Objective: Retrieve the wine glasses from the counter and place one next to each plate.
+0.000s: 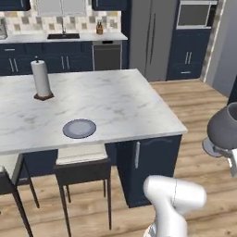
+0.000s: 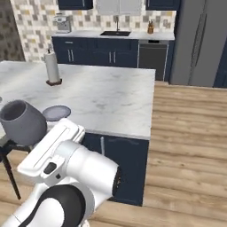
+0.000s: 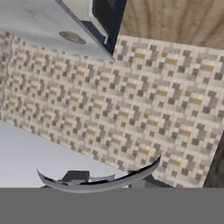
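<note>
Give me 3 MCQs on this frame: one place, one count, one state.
1. Where is the paper towel roll?
A. on the island top
B. on the floor
C. on a stool

2. How many plates lie on the island top in the left base view?
A. none
B. one
C. three

3. What is the end effector doing?
A. hanging open
B. shut on a wine glass
C. gripping a plate

Key: 1 A, it stands upright on the marble. 2 B, a single plate near the front edge. 3 B, the glass is held off the island, beside the arm.
</note>
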Available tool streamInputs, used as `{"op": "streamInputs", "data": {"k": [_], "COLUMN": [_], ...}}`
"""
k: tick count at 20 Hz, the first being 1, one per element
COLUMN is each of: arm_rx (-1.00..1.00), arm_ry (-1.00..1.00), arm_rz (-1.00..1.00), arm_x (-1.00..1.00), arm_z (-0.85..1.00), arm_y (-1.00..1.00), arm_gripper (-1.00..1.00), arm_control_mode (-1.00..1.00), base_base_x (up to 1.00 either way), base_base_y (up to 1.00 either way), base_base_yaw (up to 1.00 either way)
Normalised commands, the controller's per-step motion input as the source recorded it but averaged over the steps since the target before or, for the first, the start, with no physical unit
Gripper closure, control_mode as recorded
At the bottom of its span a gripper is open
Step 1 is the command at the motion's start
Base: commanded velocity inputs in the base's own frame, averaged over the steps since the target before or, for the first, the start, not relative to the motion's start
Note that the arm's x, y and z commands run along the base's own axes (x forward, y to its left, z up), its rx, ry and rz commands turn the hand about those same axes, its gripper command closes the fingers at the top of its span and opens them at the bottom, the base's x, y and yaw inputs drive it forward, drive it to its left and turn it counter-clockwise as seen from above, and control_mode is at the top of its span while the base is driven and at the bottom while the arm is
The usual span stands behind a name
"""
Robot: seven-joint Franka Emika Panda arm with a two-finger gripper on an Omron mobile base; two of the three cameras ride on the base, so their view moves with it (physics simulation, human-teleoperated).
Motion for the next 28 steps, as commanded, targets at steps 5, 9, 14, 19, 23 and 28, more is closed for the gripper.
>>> {"op": "streamInputs", "data": {"k": [5, 9, 14, 19, 23, 28], "arm_rx": [0.0, 0.0, 0.0, 0.0, 0.0, 0.0], "arm_ry": [0.0, 0.0, 0.0, 0.0, 0.0, 0.0], "arm_rz": [0.0, 0.0, 0.0, 0.0, 0.0, 0.0], "arm_x": [0.0, 0.0, 0.0, 0.0, 0.0, 0.0], "arm_z": [0.0, 0.0, 0.0, 0.0, 0.0, 0.0], "arm_y": [0.0, 0.0, 0.0, 0.0, 0.0, 0.0], "arm_gripper": [1.0, 1.0, 1.0, 1.0, 1.0, 1.0], "arm_control_mode": [1.0, 1.0, 1.0, 1.0, 1.0, 1.0], "base_base_x": [-0.06, -0.07, 0.93, 0.77, 0.14, 0.38], "base_base_y": [1.0, 0.69, 0.45, 0.71, 0.51, -0.25], "base_base_yaw": [0.0, 0.0, 0.0, 0.0, 0.04, 0.07]}}
